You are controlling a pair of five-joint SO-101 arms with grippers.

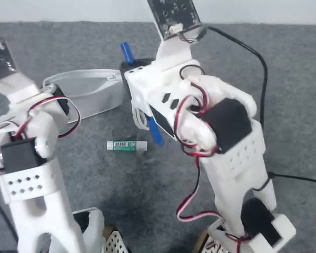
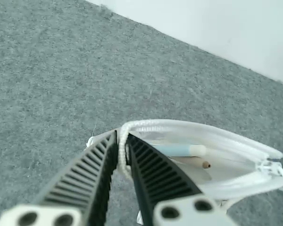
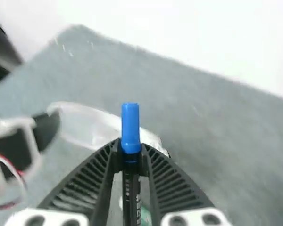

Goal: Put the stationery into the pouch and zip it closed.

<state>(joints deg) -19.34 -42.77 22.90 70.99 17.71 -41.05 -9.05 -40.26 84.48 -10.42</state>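
Note:
A white pouch (image 1: 92,90) lies open on the grey carpet at the back left, with pens inside (image 2: 181,150). My left gripper (image 2: 121,155) is shut on the pouch's rim (image 2: 127,129) at its end nearest the left arm. My right gripper (image 3: 130,153) is shut on a blue pen (image 3: 130,127), held above the carpet just right of the pouch's other end. In the high view the blue pen (image 1: 127,52) sticks out above and below the right gripper. A small white and green tube (image 1: 126,146) lies flat on the carpet in front of the pouch.
A black cable (image 1: 253,58) runs across the carpet at the right behind the right arm. The arm bases (image 1: 108,237) stand at the near edge. A pale wall (image 2: 217,23) borders the carpet at the back.

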